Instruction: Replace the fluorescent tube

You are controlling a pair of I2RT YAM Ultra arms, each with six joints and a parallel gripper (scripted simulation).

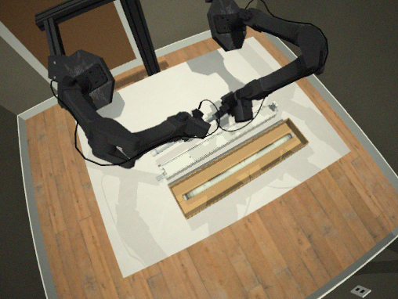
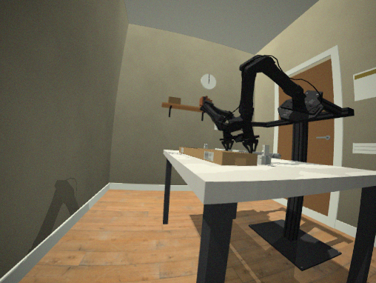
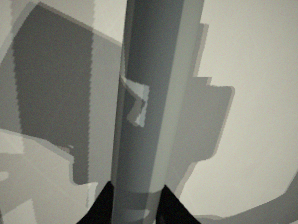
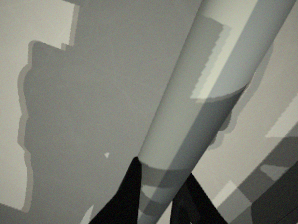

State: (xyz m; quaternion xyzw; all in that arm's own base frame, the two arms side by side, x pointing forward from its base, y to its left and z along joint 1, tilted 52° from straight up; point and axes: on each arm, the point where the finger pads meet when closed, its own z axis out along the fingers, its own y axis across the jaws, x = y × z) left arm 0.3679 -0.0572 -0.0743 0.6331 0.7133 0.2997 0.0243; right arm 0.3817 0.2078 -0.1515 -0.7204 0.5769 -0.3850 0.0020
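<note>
Left wrist, LED tube (image 1: 160,150) (image 2: 274,155) (image 3: 152,145) (image 4: 200,110), between gripper fingers (image 2: 255,145)

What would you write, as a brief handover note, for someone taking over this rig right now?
Left gripper: closed on the LED tube.
Right gripper: closed on the same tube.
Places: LED tube on the arms' side of the light fixture; carton on the other side.
Done: old tube out, lying in the carton, which looks flat on the bench.
Left: lock the LED tube into both lampholders, white side up. I can't tell its present facing or whether it is clear of the bench.
</note>
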